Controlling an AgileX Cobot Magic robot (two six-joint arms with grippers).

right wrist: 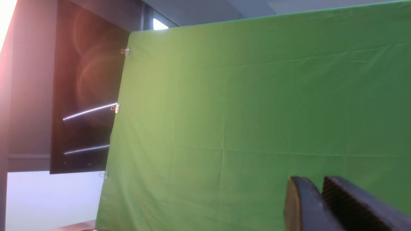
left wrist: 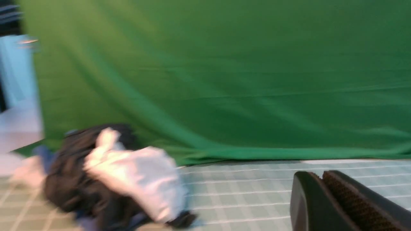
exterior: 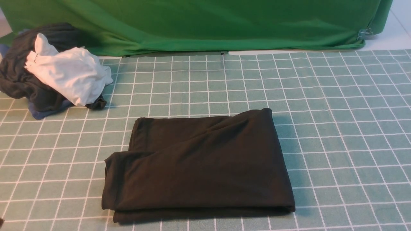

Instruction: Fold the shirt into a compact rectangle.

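The left gripper [left wrist: 321, 179] has its jaws pressed together with nothing between them; the ribbed black pad of one finger [left wrist: 350, 205] shows at the frame's edge, and the left wrist picture is blurred. The right gripper [right wrist: 321, 184] has its jaws a narrow slit apart, holding nothing, with only the green backdrop [right wrist: 257, 128] behind them. Neither gripper shows in the front view.

The shirt [exterior: 199, 166] lies on the table [exterior: 346, 128] near the front edge, about in the middle, free of both grippers. It is folded into a rough rectangle of soft matte black cloth, in several layers: the top layer sits slightly askew, so a lower layer peeks out along the near edge and at the far left corner. Its right edge is a smooth fold.

The table is covered by a pale green cloth with a white grid. At the far left a crumpled white garment [exterior: 69, 75] rests on a dark bundle of clothes [exterior: 22, 80], well apart from the shirt.
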